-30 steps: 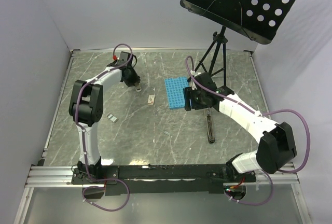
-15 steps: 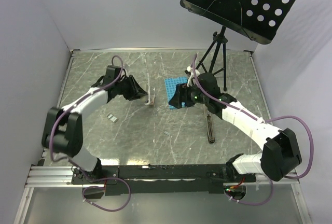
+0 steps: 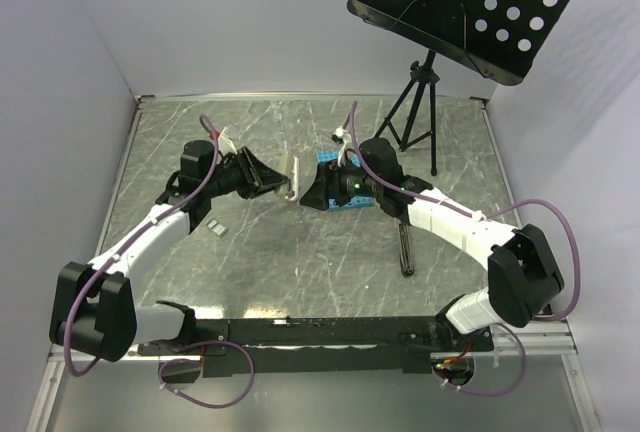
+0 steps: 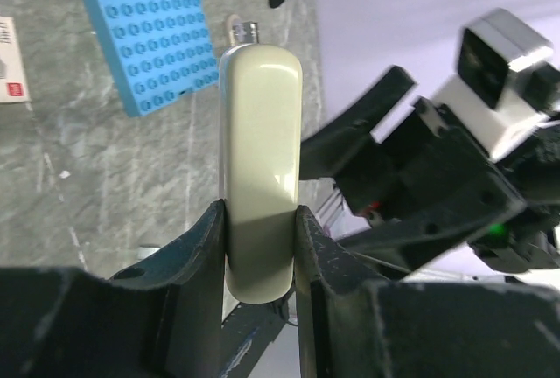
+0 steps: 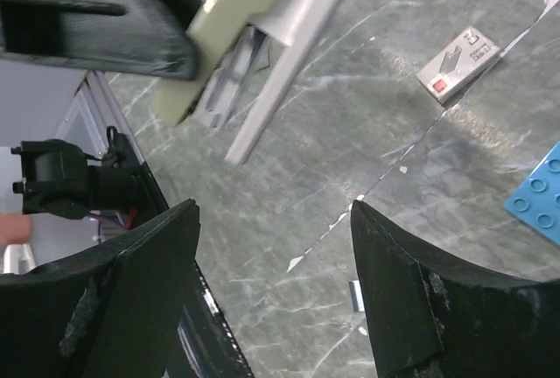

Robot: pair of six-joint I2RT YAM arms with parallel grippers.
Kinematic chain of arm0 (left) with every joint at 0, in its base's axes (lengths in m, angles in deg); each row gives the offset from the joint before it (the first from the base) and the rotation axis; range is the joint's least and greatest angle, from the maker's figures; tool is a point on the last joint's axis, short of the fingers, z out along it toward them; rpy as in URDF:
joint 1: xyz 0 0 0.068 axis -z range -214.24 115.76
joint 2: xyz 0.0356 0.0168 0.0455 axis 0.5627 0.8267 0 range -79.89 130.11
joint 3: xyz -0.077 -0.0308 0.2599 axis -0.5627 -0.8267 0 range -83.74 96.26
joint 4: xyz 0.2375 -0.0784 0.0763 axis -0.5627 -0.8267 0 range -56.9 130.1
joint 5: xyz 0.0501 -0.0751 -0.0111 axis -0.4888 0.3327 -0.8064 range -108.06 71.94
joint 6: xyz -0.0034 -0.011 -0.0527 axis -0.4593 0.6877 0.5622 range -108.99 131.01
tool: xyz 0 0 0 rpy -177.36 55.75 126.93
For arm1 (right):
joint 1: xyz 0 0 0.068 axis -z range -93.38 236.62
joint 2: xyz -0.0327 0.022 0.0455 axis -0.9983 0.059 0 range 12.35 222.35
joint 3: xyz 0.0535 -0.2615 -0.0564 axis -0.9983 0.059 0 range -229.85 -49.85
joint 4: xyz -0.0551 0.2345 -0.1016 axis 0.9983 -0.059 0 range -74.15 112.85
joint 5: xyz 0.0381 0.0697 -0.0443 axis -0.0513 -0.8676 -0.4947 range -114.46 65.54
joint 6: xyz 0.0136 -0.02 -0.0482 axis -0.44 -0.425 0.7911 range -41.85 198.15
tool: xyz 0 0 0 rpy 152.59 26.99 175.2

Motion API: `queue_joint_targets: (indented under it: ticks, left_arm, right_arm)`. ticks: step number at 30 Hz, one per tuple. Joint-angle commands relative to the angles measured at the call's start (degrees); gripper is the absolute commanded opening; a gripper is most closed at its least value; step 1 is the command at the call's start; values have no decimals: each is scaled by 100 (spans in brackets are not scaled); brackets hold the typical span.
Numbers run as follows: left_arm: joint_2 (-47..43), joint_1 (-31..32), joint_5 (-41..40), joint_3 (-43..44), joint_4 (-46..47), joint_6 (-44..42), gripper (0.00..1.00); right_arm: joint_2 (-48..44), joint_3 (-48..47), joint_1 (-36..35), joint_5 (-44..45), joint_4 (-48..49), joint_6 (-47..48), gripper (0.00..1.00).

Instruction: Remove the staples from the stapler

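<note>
— What takes up most of the overhead view?
— A grey marbled table (image 3: 300, 262), with a black perforated music stand (image 3: 470, 7) on its tripod at the upper right. Both arms reach in toward the middle of the frame.

— And the claws?
— The left gripper (image 4: 260, 220) is clamped on a pale oblong piece (image 4: 260, 133) and holds it upright off the table at the centre of the overhead view. Its fingers (image 4: 206, 247) press against both flanks. A silvery metal channel (image 5: 293, 37) angles away from that piece in the upper left of the right wrist view. The right gripper (image 5: 271, 212) faces the piece from just beside it, jaws apart with nothing between them.

— Where is the stapler?
— The stapler (image 3: 406, 250) is the pale piece in the left gripper, held off the table. It is left of the blue rack (image 4: 144, 28), just in front of the right claw.

— Anything smaller?
— A small tan box (image 5: 458, 63) lies on the table in the upper right of the right wrist view. Two small grey bits (image 3: 214, 225) lie left of centre overhead.
</note>
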Motion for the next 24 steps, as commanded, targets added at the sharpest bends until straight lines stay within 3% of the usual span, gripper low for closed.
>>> queue_joint_targets:
  ticks: [1,13,21,24]
  left_arm:
    - [-373,32,190,-58,551,167,1]
    - [-523,102,-4,-216,700,536,1]
    - [-611,102,-206,-190,419,439,1]
    - [-611,102,-206,-199,463,492,1]
  right_arm:
    - [57,-402,-177,39,275,-104,76]
    - [584,-1140,-942,1753,-508,152,67]
    - [620,-1193,-1065,2237,-666,222,46]
    - [611,-1193,-1092,2334,-641,196,44]
